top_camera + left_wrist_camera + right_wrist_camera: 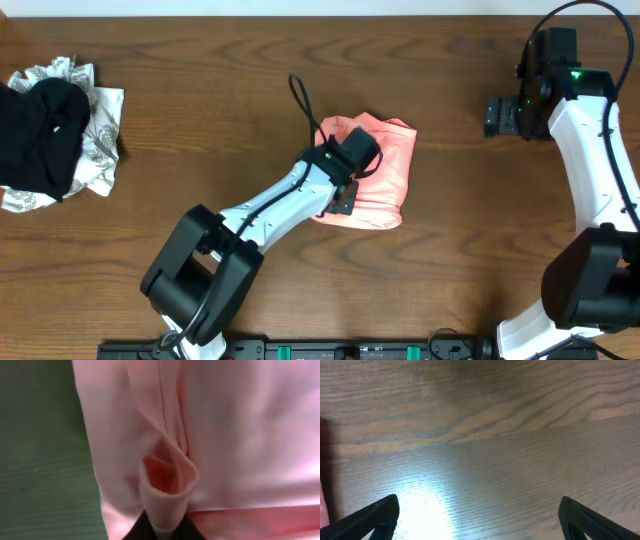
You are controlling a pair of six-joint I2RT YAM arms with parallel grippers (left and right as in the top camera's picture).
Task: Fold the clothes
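Salmon-pink soft fabric T-shirt: one fold is pinched by the narrow left gripper, bulk ahead of fingers; right gripper wide, well apart.

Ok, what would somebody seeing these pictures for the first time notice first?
The pink T-shirt, bunched into a compact bundle in the middle of the table, with the left gripper pinching a fold of it. Next, a heap of black and patterned cloth at the far left edge. The right gripper hangs wide open over bare wood at far right.

Looks like a robotics lab; two arms at a wooden table.
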